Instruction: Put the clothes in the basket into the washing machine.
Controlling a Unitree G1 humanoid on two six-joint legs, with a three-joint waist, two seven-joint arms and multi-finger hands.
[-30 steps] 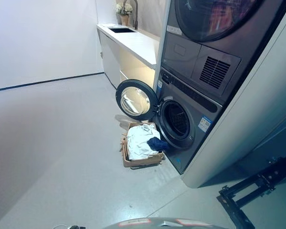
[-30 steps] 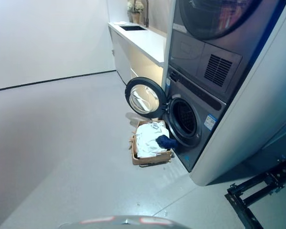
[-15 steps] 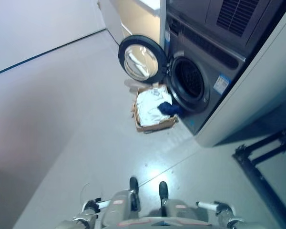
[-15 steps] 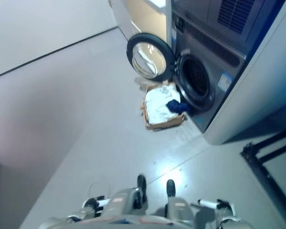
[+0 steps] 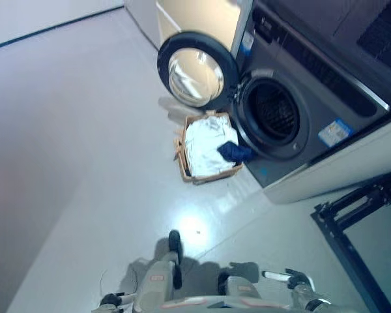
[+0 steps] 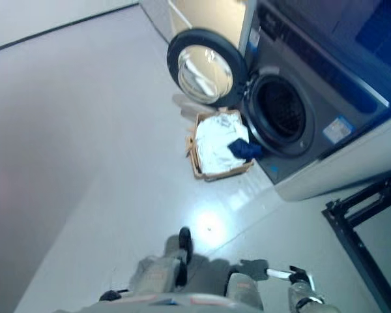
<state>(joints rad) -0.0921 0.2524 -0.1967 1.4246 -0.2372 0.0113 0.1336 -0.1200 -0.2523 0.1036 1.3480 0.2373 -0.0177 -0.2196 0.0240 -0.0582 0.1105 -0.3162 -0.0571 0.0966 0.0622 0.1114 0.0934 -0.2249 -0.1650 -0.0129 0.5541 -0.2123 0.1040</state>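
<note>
Camera tilted further down than before; basket (image 5: pixel 207 154) unmoved beside washing machine (image 5: pixel 280 120); hands' state indiscernible to me.

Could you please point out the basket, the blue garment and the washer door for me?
Basket (image 5: pixel 208 178), left eye view, on its near rim.
Blue garment (image 5: pixel 232 152), left eye view, on its middle.
Washer door (image 5: pixel 195 70), left eye view, on the round glass.
</note>
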